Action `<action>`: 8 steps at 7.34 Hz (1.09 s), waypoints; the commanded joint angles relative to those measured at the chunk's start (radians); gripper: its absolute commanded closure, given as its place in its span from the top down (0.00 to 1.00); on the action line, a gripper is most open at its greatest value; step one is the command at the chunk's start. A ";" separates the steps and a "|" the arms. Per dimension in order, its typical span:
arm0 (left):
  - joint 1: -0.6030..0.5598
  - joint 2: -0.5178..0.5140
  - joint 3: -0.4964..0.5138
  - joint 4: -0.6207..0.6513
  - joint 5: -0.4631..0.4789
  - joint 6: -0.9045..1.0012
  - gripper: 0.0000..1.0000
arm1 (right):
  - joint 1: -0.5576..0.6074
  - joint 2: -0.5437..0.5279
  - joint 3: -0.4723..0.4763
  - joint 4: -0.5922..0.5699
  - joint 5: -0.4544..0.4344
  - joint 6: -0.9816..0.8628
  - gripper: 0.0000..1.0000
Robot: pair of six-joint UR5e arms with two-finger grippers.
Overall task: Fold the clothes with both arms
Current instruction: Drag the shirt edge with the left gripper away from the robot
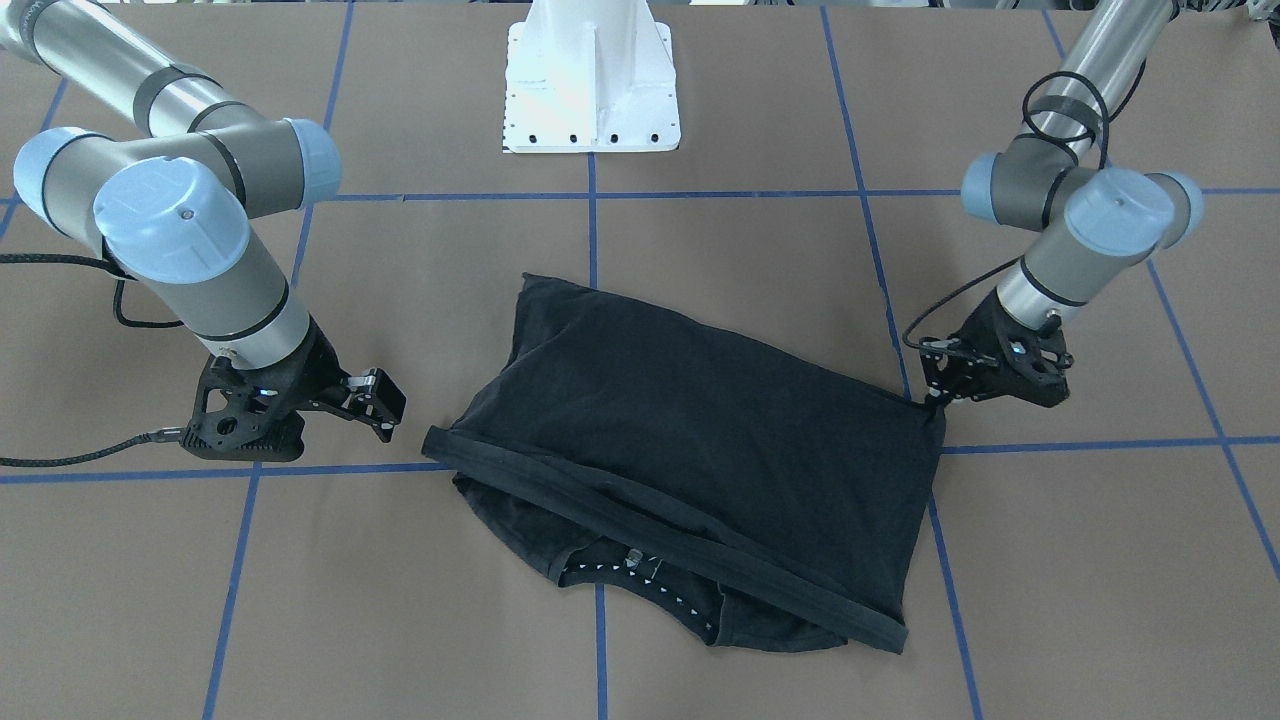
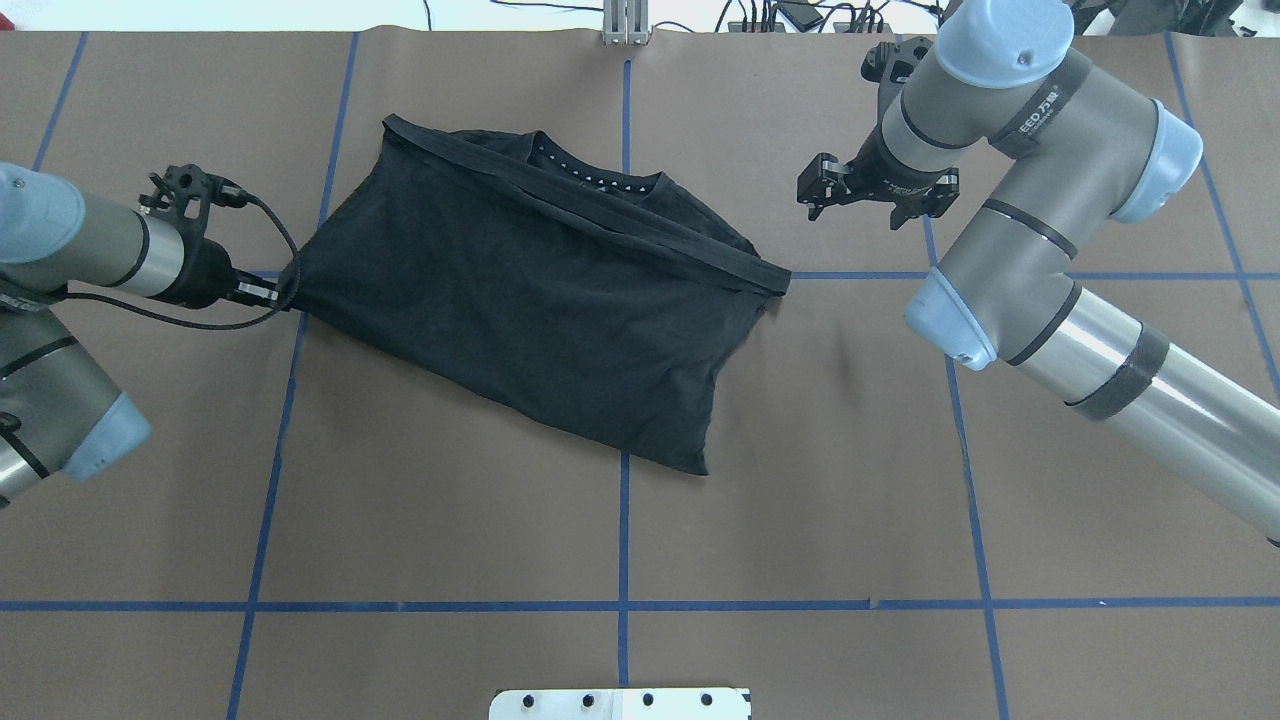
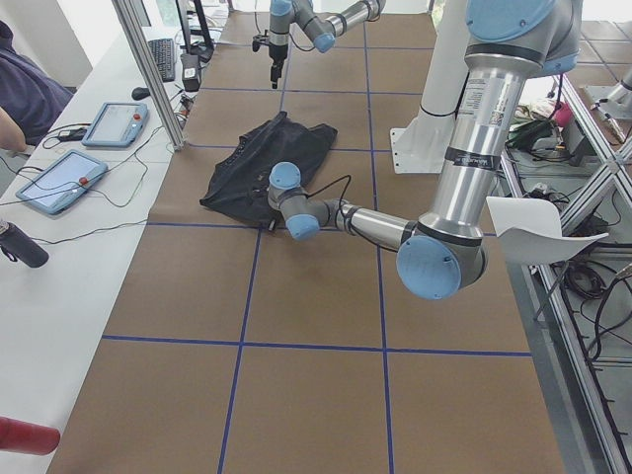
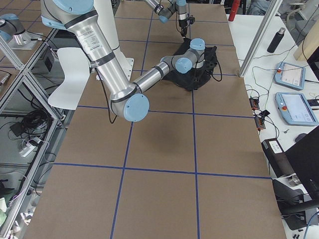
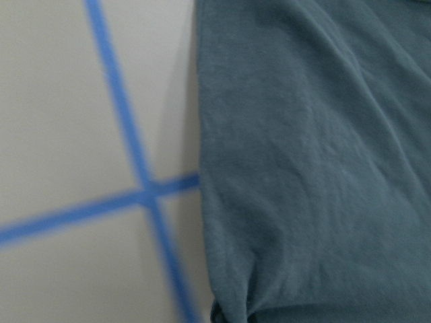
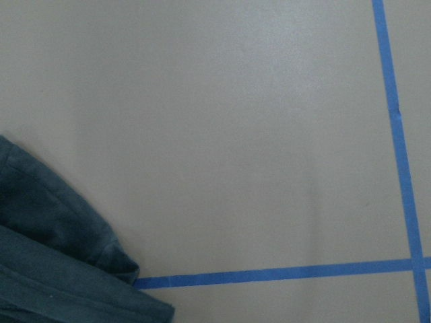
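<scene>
Left tool (image 2: 283, 292) seems pinched shut on the left corner of the black T-shirt (image 2: 530, 290) lying on the bench (image 2: 800, 480); right tool (image 2: 822, 188) hangs spread and empty near its folded hem. Bring it onto that right corner, then lift both evenly, keeping edges aligned.

The near left arm (image 3: 375, 222) reaches low across the brown tabletop (image 3: 316, 395), and the left claw (image 3: 267, 224) meets the near edge of the rumpled black T-shirt (image 3: 262, 158). The far right arm (image 3: 344, 16) hangs its right claw (image 3: 273, 79) pointing down over the tabletop beyond the T-shirt, apart from it.
</scene>
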 commanded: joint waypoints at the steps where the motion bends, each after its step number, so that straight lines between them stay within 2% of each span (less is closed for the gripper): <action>1: -0.111 -0.216 0.309 0.001 0.004 0.132 0.00 | -0.010 0.003 0.001 0.000 0.000 0.001 1.00; 2: -0.131 -0.310 0.423 -0.004 0.032 0.136 0.00 | -0.017 0.005 0.007 0.000 -0.002 0.006 1.00; 3: -0.130 -0.414 0.552 -0.005 0.125 0.150 0.00 | -0.020 0.005 0.007 0.000 -0.002 0.004 1.00; 4: -0.137 -0.468 0.619 -0.005 0.134 0.177 0.00 | -0.025 0.005 0.006 0.000 -0.002 0.001 1.00; 5: -0.176 -0.469 0.612 -0.009 0.122 0.221 0.11 | -0.037 0.012 0.003 0.000 -0.003 0.000 1.00; 6: -0.183 -0.434 0.560 -0.019 0.105 0.263 0.99 | -0.054 0.018 -0.005 0.000 -0.008 0.000 1.00; 7: -0.187 -0.363 0.462 -0.016 0.090 0.269 1.00 | -0.068 0.031 -0.010 0.000 -0.012 0.003 1.00; 8: -0.196 -0.354 0.448 -0.016 0.020 0.271 1.00 | -0.082 0.075 -0.033 0.000 -0.027 0.012 1.00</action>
